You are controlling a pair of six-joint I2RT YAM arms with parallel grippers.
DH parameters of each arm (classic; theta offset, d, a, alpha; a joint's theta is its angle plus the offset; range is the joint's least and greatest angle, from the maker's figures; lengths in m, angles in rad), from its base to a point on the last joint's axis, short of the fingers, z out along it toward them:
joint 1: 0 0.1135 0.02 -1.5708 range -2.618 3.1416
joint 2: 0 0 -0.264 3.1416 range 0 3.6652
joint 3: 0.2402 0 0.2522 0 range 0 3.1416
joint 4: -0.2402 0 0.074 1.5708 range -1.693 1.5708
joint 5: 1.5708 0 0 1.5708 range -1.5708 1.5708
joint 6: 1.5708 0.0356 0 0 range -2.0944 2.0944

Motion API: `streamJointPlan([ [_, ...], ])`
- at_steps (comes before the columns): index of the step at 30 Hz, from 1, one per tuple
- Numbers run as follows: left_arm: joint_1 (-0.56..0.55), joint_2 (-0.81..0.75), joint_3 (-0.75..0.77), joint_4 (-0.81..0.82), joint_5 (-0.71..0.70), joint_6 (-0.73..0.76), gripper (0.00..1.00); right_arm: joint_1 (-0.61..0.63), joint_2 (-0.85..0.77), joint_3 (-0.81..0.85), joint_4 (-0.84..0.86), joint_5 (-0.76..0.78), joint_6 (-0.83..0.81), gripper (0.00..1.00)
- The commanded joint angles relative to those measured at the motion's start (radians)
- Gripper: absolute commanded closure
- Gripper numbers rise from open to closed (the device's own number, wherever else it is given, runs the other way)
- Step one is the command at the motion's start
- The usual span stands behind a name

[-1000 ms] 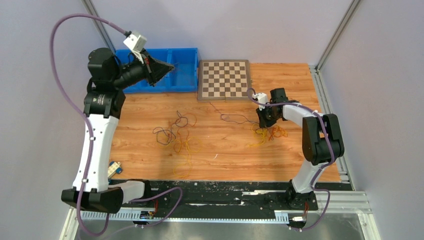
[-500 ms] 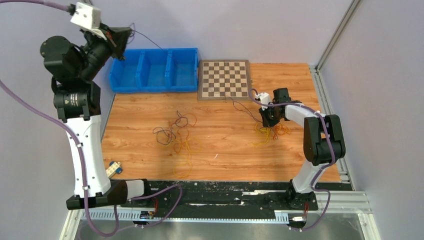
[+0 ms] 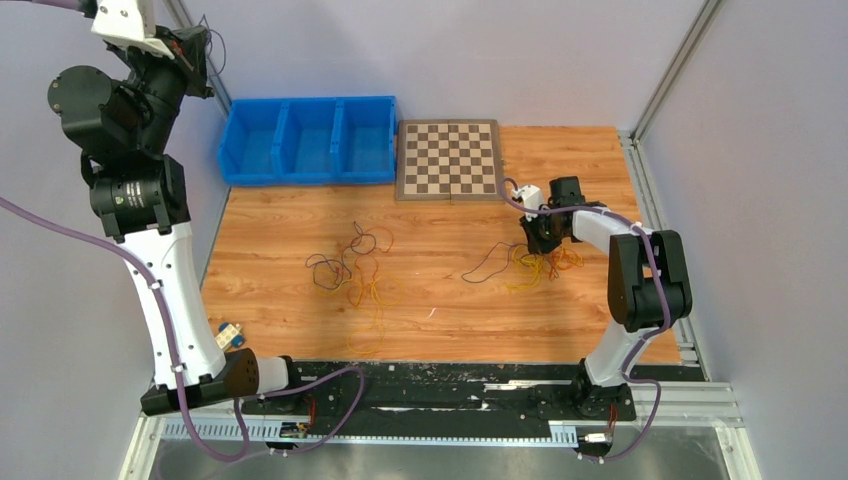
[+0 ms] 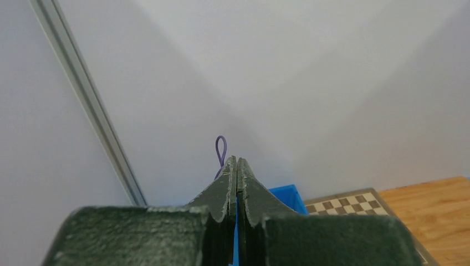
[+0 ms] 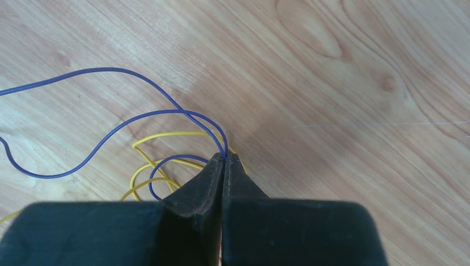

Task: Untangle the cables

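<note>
Top external view: the table is wood-grain laminate. A blue plastic bin with three compartments, each showing its blue floor, stands at the far edge beside a flat chessboard. The cables are thin and floppy. A loose tangle of dark, red and yellow squiggles lies mid-table. A second yellow cluster lies under my right arm, with a dark strand trailing off it. My left arm stands nearly upright, and its left pincer is raised high against the back wall, above the bin's left end. My right arm is folded low, with the right pincer pointed down at the yellow cluster.

Left wrist view: the left pincer has its jaws pressed together. A small purple loop of wire sticks up from between the tips.

Right wrist view: the right pincer is closed tip-down on the board. It pinches a blue-purple wire that sweeps away left in smooth curves. A yellow wire curls just beside the tips.
</note>
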Motion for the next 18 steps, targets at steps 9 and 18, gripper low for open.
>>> streamJointPlan([
  [9, 0.014, 0.137, -0.078, 0.151, 0.142, -0.188, 1.00, -0.006, -0.012, 0.125, -0.348, -0.285, 0.009, 0.93],
  [18, -0.009, 0.352, 0.059, 0.211, 0.228, -0.269, 1.00, -0.005, 0.038, 0.322, -0.515, -0.429, 0.011, 0.18],
])
